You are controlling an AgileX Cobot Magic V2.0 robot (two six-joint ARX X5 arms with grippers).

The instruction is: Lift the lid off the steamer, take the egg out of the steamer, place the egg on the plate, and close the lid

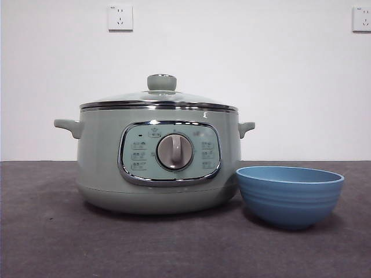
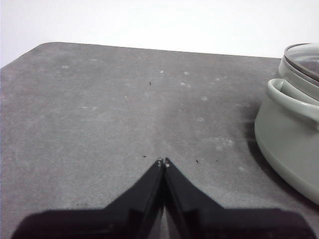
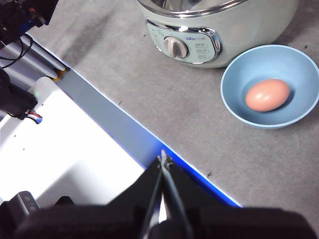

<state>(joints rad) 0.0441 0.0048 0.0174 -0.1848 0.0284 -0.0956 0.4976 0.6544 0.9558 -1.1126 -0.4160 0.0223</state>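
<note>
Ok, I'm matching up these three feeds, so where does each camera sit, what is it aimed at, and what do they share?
Front view: low at table height, looking level at the steamer, its lid on, and the blue bowl; no arm shows.
Left wrist view: on the left arm, looking across the table past the steamer's handle; the left gripper shows, fingers shut.
Right wrist view: on the right arm, looking down over the table's edge at steamer, bowl and egg; the right gripper shows, fingers shut.
All three share the steamer.

a dark grey felt-like worktop spans the foreground, flecked with pale specks and crumbs. behind it rises a plain white wall, carrying two white plastic wall sockets: one at 11 o'clock, another at 2 o'clock in the corner.
</note>
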